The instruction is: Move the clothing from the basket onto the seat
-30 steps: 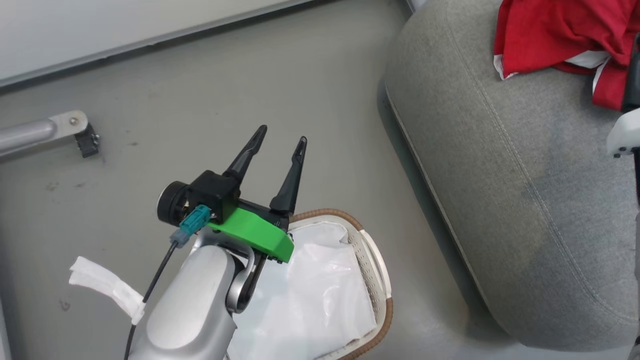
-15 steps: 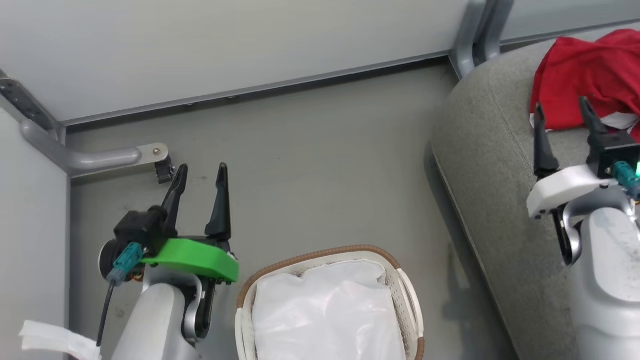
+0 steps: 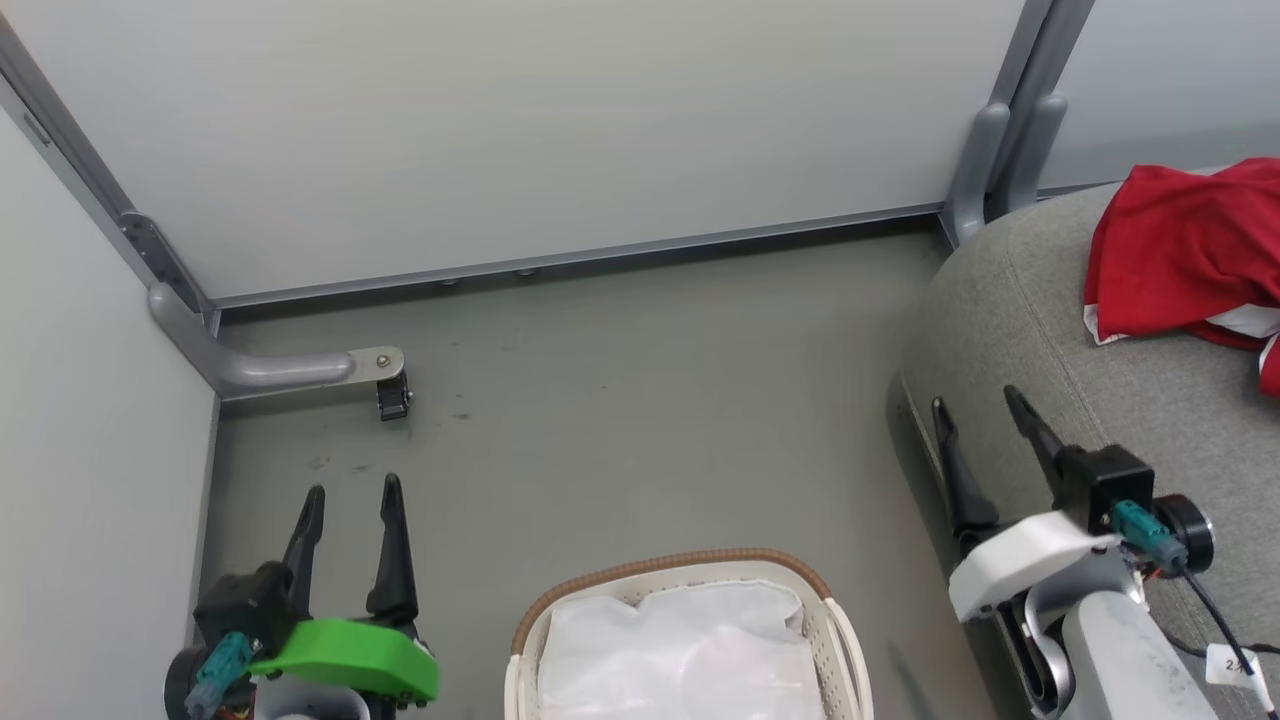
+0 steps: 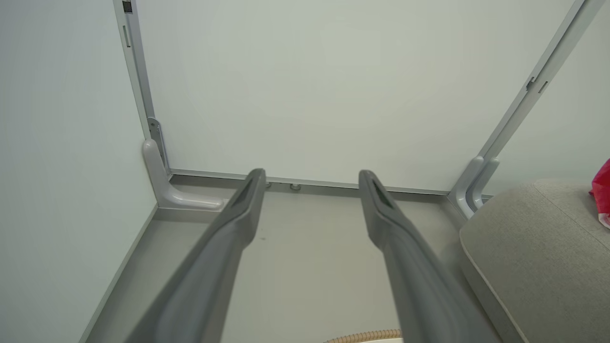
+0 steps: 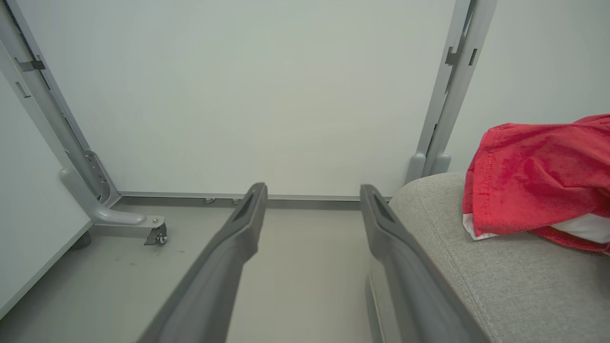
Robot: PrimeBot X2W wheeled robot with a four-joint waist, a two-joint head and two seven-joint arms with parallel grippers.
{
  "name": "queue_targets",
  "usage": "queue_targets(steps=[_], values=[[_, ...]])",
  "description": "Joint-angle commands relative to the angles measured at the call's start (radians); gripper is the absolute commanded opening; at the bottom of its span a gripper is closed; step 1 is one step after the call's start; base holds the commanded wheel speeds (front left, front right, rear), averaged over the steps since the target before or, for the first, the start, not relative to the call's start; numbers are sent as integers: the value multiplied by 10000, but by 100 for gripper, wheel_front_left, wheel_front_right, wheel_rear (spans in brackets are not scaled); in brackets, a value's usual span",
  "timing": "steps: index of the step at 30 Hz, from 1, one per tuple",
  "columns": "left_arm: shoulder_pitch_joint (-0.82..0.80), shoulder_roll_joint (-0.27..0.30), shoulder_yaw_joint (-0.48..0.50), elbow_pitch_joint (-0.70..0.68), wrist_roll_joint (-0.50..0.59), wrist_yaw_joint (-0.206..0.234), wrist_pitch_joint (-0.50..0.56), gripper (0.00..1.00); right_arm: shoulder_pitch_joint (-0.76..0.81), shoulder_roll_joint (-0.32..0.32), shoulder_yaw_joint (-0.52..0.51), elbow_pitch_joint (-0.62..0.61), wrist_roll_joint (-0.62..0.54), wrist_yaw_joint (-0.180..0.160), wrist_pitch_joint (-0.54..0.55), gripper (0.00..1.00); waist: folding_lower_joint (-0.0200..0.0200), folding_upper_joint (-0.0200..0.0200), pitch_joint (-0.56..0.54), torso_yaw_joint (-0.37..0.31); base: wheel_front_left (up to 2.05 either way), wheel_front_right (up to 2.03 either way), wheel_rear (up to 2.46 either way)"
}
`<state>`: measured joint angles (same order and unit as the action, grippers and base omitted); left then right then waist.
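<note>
The clothing [image 3: 1180,250] lies crumpled on the seat [image 3: 1050,330] at 2 o'clock in the head view. The basket [image 3: 680,562] sits on the floor [image 3: 650,400] at 6 o'clock, its white liner [image 3: 680,650] showing. The left gripper [image 3: 353,487] at 7 o'clock and the right gripper [image 3: 975,398] at 4 o'clock have their fingers spread, gripping nothing.

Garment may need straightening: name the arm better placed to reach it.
Right. The right gripper hangs open at the edge of the seat, nearer the clothing; the left gripper sits beyond the basket, over floor.

A grey floor [image 3: 620,400] meets white wall panels [image 3: 550,130] and a castered metal foot [image 3: 290,370].
</note>
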<state>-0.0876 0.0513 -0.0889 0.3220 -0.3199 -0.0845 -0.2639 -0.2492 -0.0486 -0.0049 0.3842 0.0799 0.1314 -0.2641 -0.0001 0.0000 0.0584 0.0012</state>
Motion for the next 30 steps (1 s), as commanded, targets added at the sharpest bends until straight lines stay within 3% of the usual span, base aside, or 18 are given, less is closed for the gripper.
queue_targets(steps=[1,9,30], values=[[324,-6,18,-89,-170,56,-9,100,277,-42,140,-91,115,-14,-5,100,1,0,-241,79,0,0,0],[1040,-4,-89,-287,-461,231,-9,100,1002,-41,421,-294,271,-14,-5,100,1,0,-538,76,0,0,0],[940,-5,-303,-84,-553,288,-9,100,1159,-39,696,-240,364,-14,-5,100,1,0,-605,76,0,0,0]])
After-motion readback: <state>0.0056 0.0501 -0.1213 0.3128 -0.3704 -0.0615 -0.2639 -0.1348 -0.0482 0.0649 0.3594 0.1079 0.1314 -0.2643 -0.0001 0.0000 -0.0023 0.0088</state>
